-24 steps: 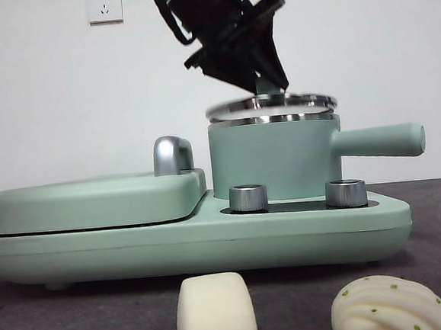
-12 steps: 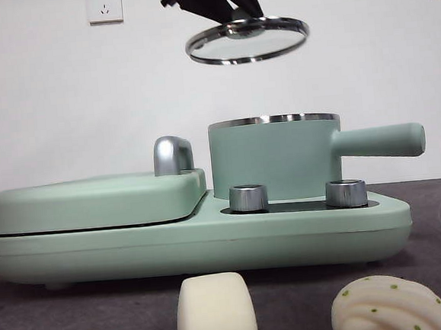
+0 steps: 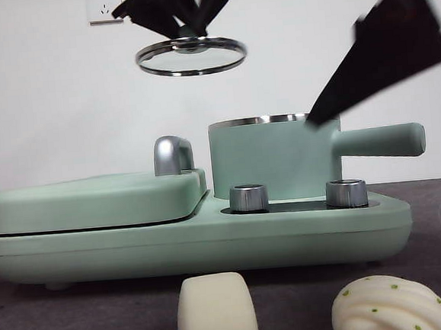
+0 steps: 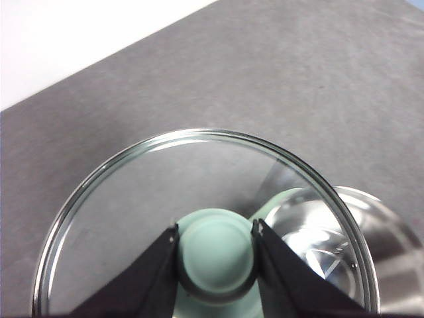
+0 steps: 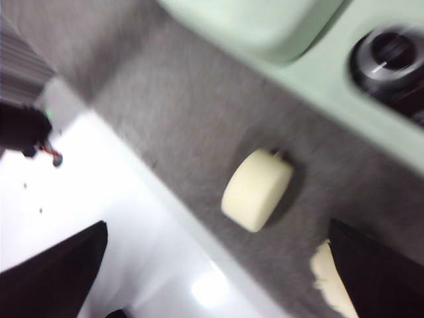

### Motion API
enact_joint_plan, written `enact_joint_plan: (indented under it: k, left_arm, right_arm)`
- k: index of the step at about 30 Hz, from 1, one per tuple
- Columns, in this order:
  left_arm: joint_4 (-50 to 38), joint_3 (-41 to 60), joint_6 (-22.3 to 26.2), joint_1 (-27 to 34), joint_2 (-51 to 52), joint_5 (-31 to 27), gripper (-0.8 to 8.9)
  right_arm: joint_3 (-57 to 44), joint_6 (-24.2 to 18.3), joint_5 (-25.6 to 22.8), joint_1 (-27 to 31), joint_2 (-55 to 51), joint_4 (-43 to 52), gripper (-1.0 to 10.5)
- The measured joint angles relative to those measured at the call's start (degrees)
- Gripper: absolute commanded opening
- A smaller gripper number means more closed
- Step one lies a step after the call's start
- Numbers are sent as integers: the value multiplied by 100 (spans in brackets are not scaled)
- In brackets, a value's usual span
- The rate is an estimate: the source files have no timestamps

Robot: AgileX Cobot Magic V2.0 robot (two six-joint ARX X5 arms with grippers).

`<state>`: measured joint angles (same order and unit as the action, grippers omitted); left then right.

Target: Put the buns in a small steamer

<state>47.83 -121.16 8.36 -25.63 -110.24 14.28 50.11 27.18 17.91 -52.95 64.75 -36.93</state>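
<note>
Looks like a robot lab test bench, not a real kitchen: bare white wall (image 3: 63, 101) with two sockets (image 3: 104, 6), gray felt-covered desk (image 3: 103, 319), one mint-green countertop cooker (image 3: 195, 236) staged on it.

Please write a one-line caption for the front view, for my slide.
Left gripper holds the lid above the open small steamer; right gripper nearby.
</note>
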Motion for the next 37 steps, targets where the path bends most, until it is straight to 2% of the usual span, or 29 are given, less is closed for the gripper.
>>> enact_joint_plan:
  k: [5, 9, 14, 21, 24, 29, 37]
  left_arm:
    - [26, 0, 0, 317, 0, 0, 27]
    - [26, 0, 0, 551, 0, 0, 27]
    - [26, 0, 0, 730, 0, 0, 27]
    - [37, 0, 0, 966, 0, 0, 27]
    - [37, 0, 0, 1062, 0, 0, 27]
    - [39, 0, 0, 1193, 0, -2, 27]
    - [44, 0, 0, 1239, 0, 0, 27]
  right_arm:
    - [2, 251, -24, -509, 798, 450, 575]
    - [195, 356, -407, -765, 1344, 549, 575]
    - [374, 442, -715, -817, 1917, 601, 561]
    - [385, 481, -859, -813, 2430, 638, 390]
    - [385, 481, -859, -813, 2544, 636, 350]
    - [385, 481, -879, -813, 2583, 638, 190]
    - [476, 479, -859, -800, 2590, 564, 160]
